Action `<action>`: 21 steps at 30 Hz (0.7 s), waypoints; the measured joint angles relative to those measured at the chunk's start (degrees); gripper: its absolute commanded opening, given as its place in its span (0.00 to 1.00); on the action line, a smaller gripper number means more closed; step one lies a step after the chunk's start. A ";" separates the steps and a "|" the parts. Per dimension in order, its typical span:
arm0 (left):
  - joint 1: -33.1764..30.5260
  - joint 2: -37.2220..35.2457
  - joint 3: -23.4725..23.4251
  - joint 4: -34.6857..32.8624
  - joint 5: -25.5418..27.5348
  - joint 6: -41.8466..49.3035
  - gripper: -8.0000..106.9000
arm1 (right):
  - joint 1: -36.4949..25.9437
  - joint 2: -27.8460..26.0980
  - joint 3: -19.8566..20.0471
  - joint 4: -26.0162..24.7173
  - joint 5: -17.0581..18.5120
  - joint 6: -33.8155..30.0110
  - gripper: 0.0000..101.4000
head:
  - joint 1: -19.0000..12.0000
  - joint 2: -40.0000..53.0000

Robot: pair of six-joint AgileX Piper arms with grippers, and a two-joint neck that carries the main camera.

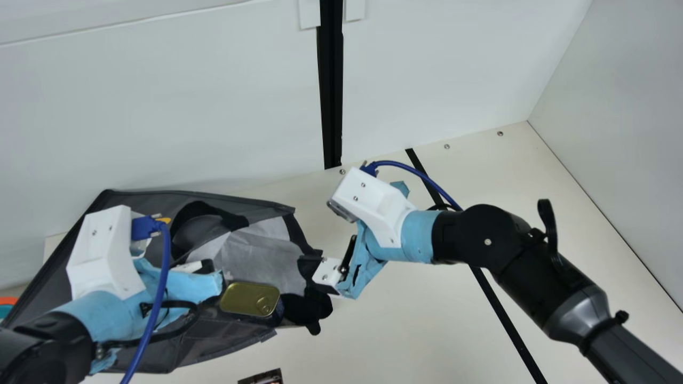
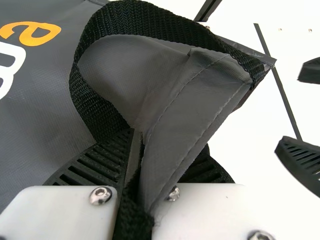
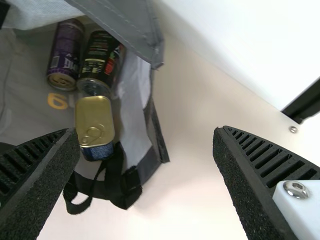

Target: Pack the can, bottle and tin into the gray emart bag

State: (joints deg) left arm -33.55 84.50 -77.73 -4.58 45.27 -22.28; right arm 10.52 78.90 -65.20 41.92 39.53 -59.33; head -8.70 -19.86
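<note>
In the main view, a cream desk (image 1: 395, 309) runs beneath everything, with white panels (image 1: 176, 106) behind it and a black post (image 1: 331, 90) standing between two of them. A thin black strip (image 1: 501, 314) crosses the desk on the right arm's side.

The gray emart bag (image 1: 187, 346) lies on its side toward the left arm, its mouth open toward the right arm. Orange and white lettering (image 2: 40, 32) marks its outside in the left wrist view.

The left gripper (image 1: 207, 266) is over the bag. In its wrist view, the left gripper (image 2: 137, 132) has its ribbed fingers closed on a fold of gray fabric (image 2: 187, 105) and black webbing, and a loop of black strap (image 2: 92, 95) arches around them.

The right gripper (image 1: 315, 269) is at the bag's mouth. In its wrist view, the right gripper (image 3: 146, 132) is spread wide, with nothing between its fingers.

Inside the bag, the right wrist view shows the dark-labelled bottle (image 3: 102, 57) and the purple can (image 3: 65, 55) lying side by side. The can's lid faces the mouth. Nearer the opening is the gold tin (image 3: 93, 117), lid and ring pull upward, just beyond the bottle's clear end. A black handle (image 3: 115, 185) trails beside the tin.

Smaller still, part of a dark printed item (image 1: 264, 376) shows at the main view's bottom edge, and a bit of something orange and teal (image 1: 6, 308) at its left edge.
</note>
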 measured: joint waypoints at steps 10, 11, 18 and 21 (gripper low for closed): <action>0.00 0.00 0.00 0.00 0.00 0.00 0.16 | -1.92 -3.84 1.00 -4.33 -0.60 4.07 0.90 | 0.00 -0.09; 0.00 0.00 0.00 0.00 0.00 0.00 0.16 | -2.21 -4.35 1.21 -4.85 -0.66 4.60 0.90 | 0.00 0.00; 0.00 0.00 0.00 0.00 0.00 0.00 0.16 | -4.24 -7.48 2.27 -7.63 -0.50 7.35 0.90 | 0.00 -0.09; 0.00 0.00 0.00 0.00 0.00 0.00 0.16 | -5.45 -8.87 2.58 -8.70 -0.33 8.43 0.90 | 0.00 -0.09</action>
State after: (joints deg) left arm -33.55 84.50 -77.73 -4.58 45.27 -22.28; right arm 5.07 70.03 -62.61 33.22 39.21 -50.90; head -8.70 -19.95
